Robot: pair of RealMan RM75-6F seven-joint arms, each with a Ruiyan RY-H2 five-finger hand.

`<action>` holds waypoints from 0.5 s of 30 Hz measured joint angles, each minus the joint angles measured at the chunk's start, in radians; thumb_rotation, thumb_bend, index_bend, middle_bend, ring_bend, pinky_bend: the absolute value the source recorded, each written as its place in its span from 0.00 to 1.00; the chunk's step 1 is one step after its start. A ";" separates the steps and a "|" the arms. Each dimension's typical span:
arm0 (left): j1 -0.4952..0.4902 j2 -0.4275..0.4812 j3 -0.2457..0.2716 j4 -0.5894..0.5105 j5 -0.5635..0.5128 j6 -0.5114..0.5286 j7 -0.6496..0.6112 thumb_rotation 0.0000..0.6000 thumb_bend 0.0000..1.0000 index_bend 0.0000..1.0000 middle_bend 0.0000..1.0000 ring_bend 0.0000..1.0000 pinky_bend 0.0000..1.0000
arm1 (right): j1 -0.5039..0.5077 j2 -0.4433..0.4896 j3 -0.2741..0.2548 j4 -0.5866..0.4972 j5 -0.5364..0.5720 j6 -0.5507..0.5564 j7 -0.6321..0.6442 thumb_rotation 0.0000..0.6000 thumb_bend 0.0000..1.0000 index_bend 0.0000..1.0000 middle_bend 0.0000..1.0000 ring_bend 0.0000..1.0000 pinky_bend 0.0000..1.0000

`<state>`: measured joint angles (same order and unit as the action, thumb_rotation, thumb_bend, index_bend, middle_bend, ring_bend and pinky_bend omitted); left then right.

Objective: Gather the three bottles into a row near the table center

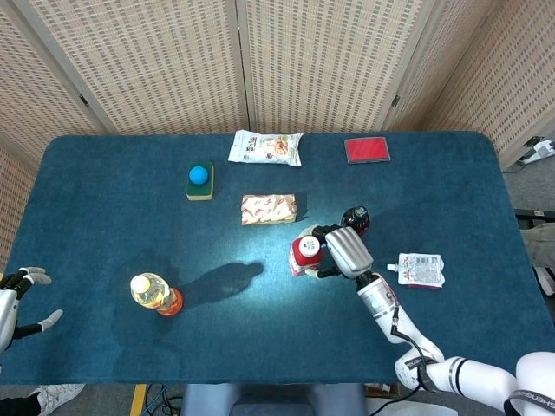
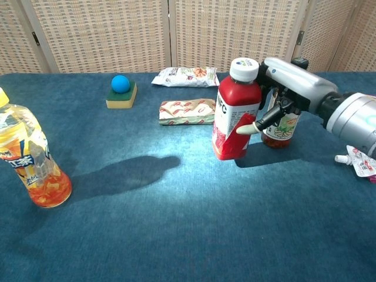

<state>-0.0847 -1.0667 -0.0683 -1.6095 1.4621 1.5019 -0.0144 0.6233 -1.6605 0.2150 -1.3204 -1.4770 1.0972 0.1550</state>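
Blue cloth covers the table (image 1: 104,217). At the far left edge the left hand (image 1: 12,299) rests empty, fingers spread. An orange tea bottle (image 1: 154,294) stands lower left. Just right of centre, the right hand (image 2: 281,88) grips the red juice bottle (image 2: 235,111) upright, with the dark bottle (image 1: 355,221) just beside it.

a lab-like test space: blue-clothed table (image 1: 104,199) ringed by woven folding screens (image 1: 156,61).
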 measured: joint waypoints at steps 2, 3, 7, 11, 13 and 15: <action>0.001 0.001 -0.001 0.002 -0.003 0.000 -0.006 1.00 0.06 0.41 0.32 0.34 0.54 | 0.011 -0.017 0.008 0.022 0.008 -0.006 0.005 1.00 0.11 0.51 0.57 0.49 0.50; 0.001 0.002 -0.002 0.003 -0.005 0.000 -0.010 1.00 0.06 0.41 0.32 0.34 0.54 | 0.017 -0.024 0.011 0.032 0.012 -0.009 0.008 1.00 0.11 0.51 0.57 0.49 0.50; 0.002 0.005 -0.006 0.006 -0.012 -0.001 -0.020 1.00 0.06 0.41 0.32 0.34 0.54 | 0.045 -0.060 0.022 0.082 0.028 -0.026 0.020 1.00 0.11 0.51 0.57 0.49 0.50; 0.002 0.007 -0.010 0.010 -0.020 -0.004 -0.031 1.00 0.06 0.41 0.32 0.34 0.54 | 0.074 -0.094 0.033 0.127 0.045 -0.050 0.031 1.00 0.11 0.51 0.57 0.49 0.50; 0.002 0.008 -0.012 0.011 -0.023 -0.005 -0.035 1.00 0.06 0.41 0.32 0.34 0.54 | 0.091 -0.112 0.039 0.149 0.055 -0.065 0.035 1.00 0.11 0.51 0.57 0.49 0.50; 0.003 0.009 -0.013 0.012 -0.025 -0.006 -0.040 1.00 0.06 0.41 0.32 0.34 0.54 | 0.105 -0.127 0.042 0.168 0.062 -0.076 0.036 1.00 0.11 0.51 0.57 0.49 0.50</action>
<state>-0.0820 -1.0576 -0.0810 -1.5978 1.4372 1.4958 -0.0545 0.7278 -1.7876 0.2575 -1.1524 -1.4154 1.0215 0.1910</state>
